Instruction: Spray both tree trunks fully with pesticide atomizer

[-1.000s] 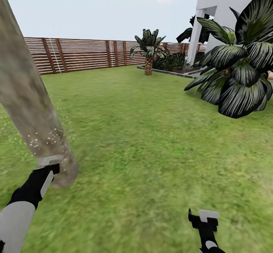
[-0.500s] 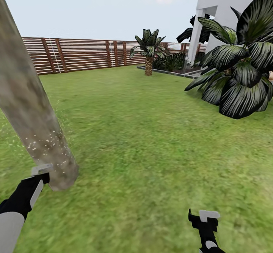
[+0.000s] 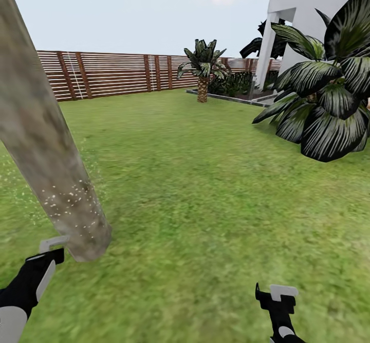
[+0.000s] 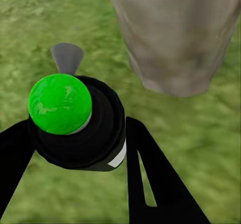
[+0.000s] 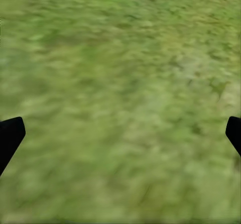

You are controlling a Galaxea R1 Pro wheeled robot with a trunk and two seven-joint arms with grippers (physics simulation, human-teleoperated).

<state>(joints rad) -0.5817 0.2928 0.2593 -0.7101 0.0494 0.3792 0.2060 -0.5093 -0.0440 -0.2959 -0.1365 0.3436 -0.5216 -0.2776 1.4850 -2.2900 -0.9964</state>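
Note:
A thick mottled grey-tan tree trunk (image 3: 36, 127) leans across the left of the head view, its base (image 4: 175, 38) just ahead of my left hand. White pesticide specks (image 3: 67, 202) dot its lower part and the grass beside it. My left gripper (image 3: 40, 267) (image 4: 75, 151) is shut on the pesticide atomizer (image 4: 75, 118), a black body with a green cap and a grey nozzle (image 3: 51, 243) that sits just short of the trunk's foot. My right gripper (image 3: 276, 299) hangs low over the grass floor (image 5: 120, 103), open and holding nothing, its fingertips (image 5: 10, 136) far apart.
A large dark leafy plant (image 3: 329, 91) fills the right side in front of a white house (image 3: 303, 4). A short palm (image 3: 203, 68) stands far ahead by the brown slat fence (image 3: 113, 73). Open lawn (image 3: 205, 178) lies in the middle.
My left arm has drawn back and down toward the lower left with the atomizer, away from the trunk. The view has shifted slightly. The right arm has not moved.

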